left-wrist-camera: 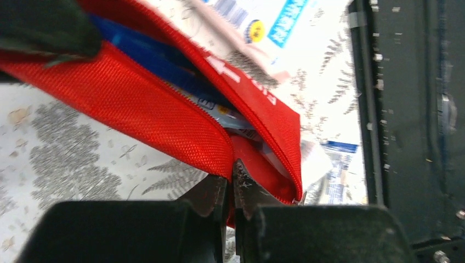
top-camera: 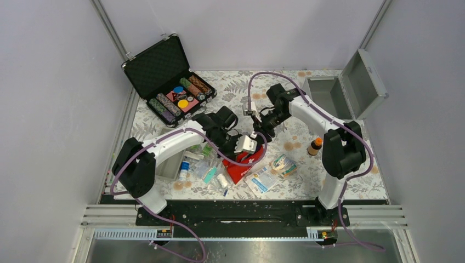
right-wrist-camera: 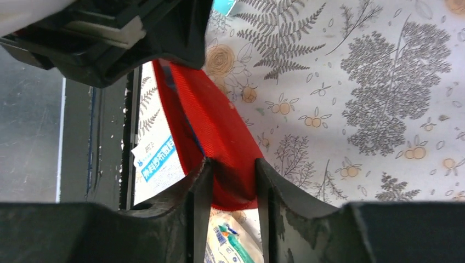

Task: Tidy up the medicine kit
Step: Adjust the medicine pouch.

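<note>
The medicine kit (top-camera: 329, 94), a silver-grey metal box, stands at the back right with its lid (top-camera: 366, 82) open. The red first-aid pouch (top-camera: 241, 167) lies in the middle, its zip partly open with packets inside (left-wrist-camera: 219, 107). My left gripper (top-camera: 249, 153) is shut on the pouch's edge by the zip (left-wrist-camera: 231, 170). My right gripper (top-camera: 259, 133) is closing on the pouch's far end (right-wrist-camera: 229, 164): the red fabric (right-wrist-camera: 219, 131) is between its fingers, not yet gripped.
A black foam-lined case of coloured chips (top-camera: 173, 87) sits open at the back left. A brown bottle (top-camera: 314, 146), a bandage packet (top-camera: 284, 164), a white sachet (top-camera: 262, 179) and several small medicine items (top-camera: 193, 164) lie around the pouch. The black front rail (top-camera: 230, 213) is near.
</note>
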{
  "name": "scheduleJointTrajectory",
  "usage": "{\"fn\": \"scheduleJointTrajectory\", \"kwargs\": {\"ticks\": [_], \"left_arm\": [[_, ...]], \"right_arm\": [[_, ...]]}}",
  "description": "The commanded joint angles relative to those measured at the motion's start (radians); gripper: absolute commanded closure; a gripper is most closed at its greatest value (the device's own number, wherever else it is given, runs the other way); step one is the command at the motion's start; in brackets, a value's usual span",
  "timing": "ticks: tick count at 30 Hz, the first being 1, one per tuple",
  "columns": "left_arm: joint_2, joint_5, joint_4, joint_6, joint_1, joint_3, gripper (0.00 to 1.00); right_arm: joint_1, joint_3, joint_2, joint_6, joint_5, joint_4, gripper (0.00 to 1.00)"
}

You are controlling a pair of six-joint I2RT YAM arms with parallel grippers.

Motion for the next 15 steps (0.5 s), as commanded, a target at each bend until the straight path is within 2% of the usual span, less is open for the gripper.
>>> {"fn": "scheduleJointTrajectory", "kwargs": {"ticks": [1,4,5,8,10,12,15], "left_arm": [[-0.039,-0.149,0.223,-0.094,0.009,-0.016,0.93],[-0.042,-0.194,0.313,-0.160,0.042,-0.028,0.76],[-0.045,-0.200,0.337,-0.182,0.059,-0.032,0.70],[-0.069,-0.163,0.410,-0.317,0.134,-0.035,0.54],[-0.092,-0.087,0.448,-0.427,0.200,-0.027,0.46],[-0.117,0.013,0.499,-0.553,0.275,-0.034,0.42],[-0.164,0.197,0.665,-0.735,0.417,-0.106,0.36]], "right_arm": [[0.001,0.036,0.021,-0.039,-0.064,-0.097,0.67],[-0.002,0.032,0.028,0.027,-0.026,-0.045,0.96],[-0.007,0.041,0.033,0.046,-0.023,-0.039,1.00],[-0.037,0.064,0.044,0.071,-0.045,-0.038,1.00],[-0.063,0.079,0.037,0.081,-0.073,-0.036,1.00],[-0.081,0.099,0.026,0.101,-0.109,-0.038,1.00],[-0.095,0.122,-0.002,0.130,-0.150,-0.038,1.00]]}}
